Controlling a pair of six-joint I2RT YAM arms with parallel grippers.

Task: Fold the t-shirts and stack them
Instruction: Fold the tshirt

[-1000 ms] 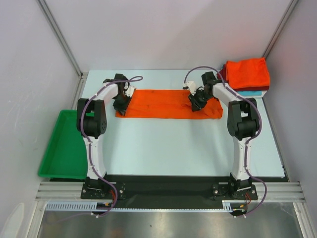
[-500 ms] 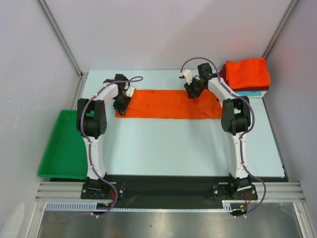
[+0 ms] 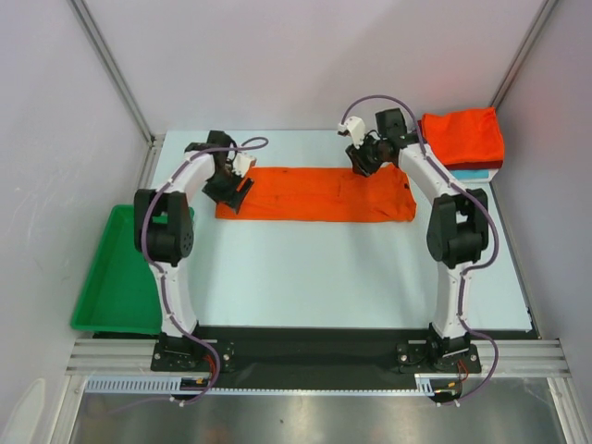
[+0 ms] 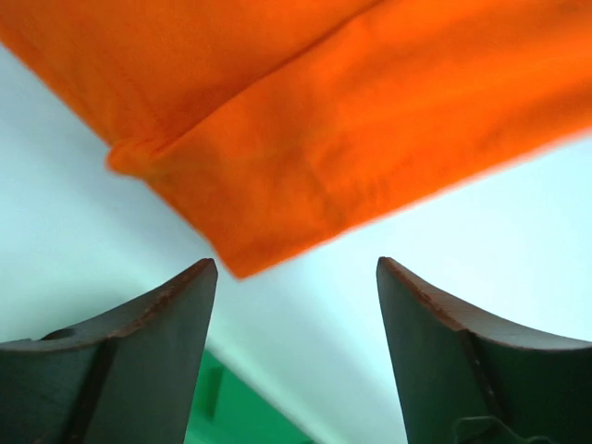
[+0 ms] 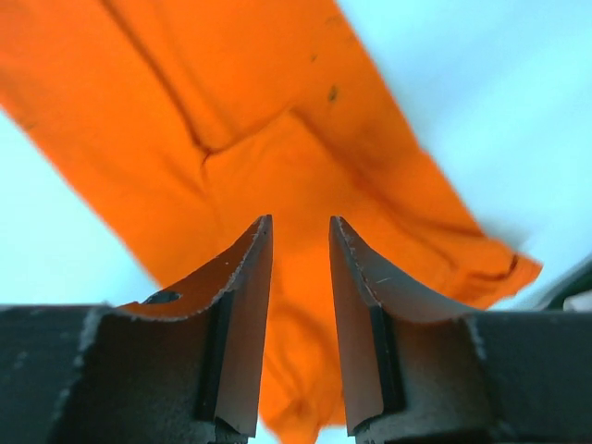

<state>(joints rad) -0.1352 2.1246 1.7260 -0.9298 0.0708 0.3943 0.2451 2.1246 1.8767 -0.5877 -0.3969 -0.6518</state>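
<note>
A bright orange t-shirt [image 3: 314, 194] lies flat as a long folded strip across the back of the table. My left gripper [image 3: 231, 190] hovers at its left end, open and empty; in the left wrist view [image 4: 296, 268] the shirt's corner [image 4: 351, 120] lies just beyond the fingertips. My right gripper [image 3: 363, 163] hangs over the shirt's back edge towards its right. Its jaws stand a narrow gap apart [image 5: 300, 222] with nothing between them, and the shirt [image 5: 231, 102] is below. A stack of folded t-shirts [image 3: 462, 137], orange-red on top, sits at the back right corner.
A green plastic tray [image 3: 116, 277] sits off the table's left edge and shows in the left wrist view [image 4: 236, 412]. Grey walls and metal posts close in the back and sides. Pale table surface [image 3: 314, 268] lies between the shirt and the arm bases.
My left gripper has opened, let go of the shirt's left end and lifted a little. My right gripper left the shirt's right part, moved back to its far edge and parted its jaws slightly.
</note>
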